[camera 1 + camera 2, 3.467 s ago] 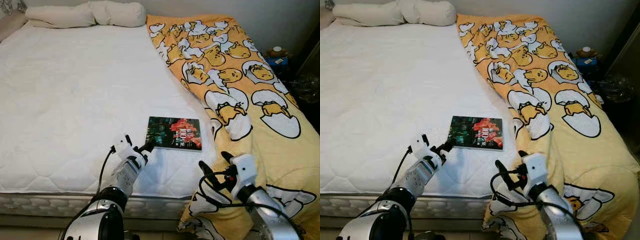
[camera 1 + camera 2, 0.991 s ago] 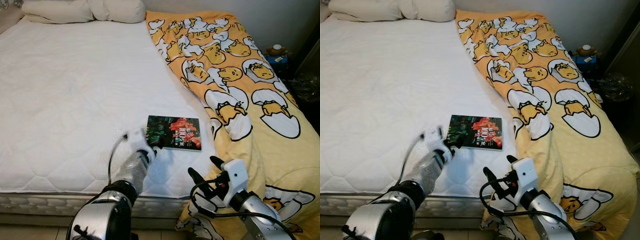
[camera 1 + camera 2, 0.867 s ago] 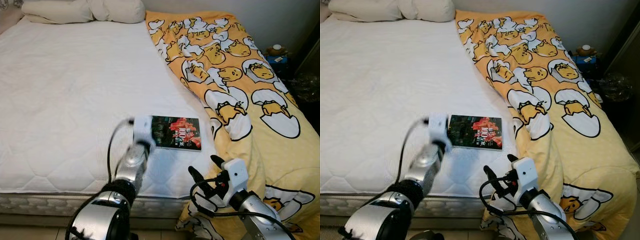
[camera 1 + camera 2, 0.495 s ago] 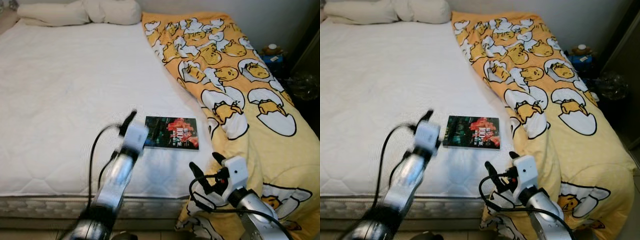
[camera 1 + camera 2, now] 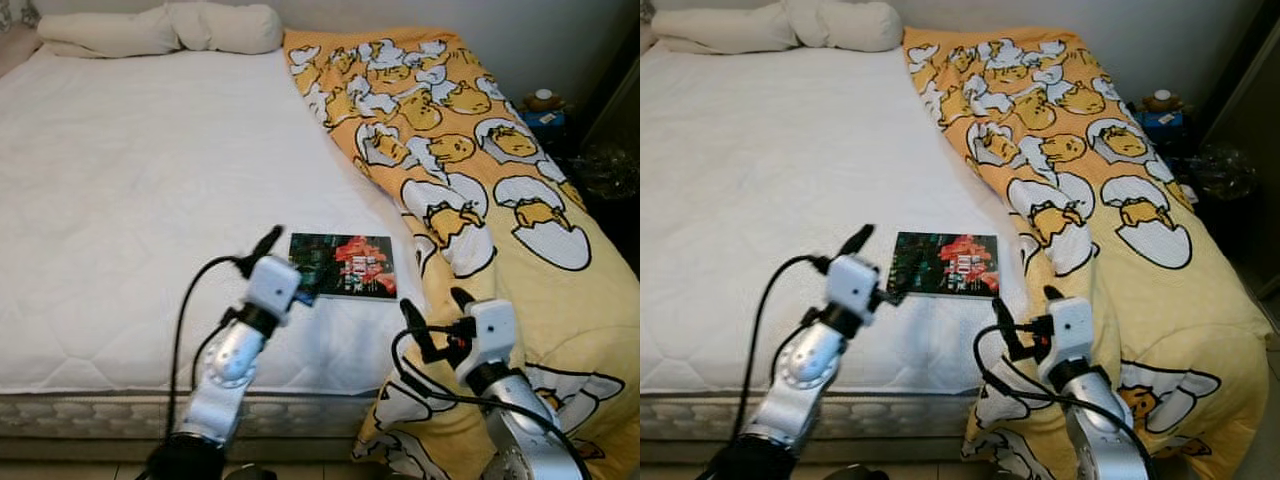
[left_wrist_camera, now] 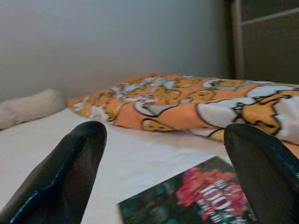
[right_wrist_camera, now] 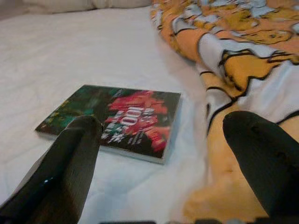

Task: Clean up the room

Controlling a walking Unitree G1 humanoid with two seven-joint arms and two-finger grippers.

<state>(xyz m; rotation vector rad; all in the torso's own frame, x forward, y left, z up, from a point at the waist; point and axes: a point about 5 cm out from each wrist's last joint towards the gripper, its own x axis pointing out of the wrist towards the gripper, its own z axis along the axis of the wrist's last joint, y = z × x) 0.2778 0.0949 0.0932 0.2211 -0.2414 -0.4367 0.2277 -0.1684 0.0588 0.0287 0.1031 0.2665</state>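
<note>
Centrally, near the bed's [image 5: 120,200] front edge, a book [image 5: 343,266] lies flat on the white mattress, just beside the yellow egg-print blanket [image 5: 470,150] covering the right side. Left gripper [image 5: 290,268], fingers spread apart, sits at the book's left edge; right gripper [image 5: 432,318], also open and empty, hovers over the blanket's front corner.
</note>
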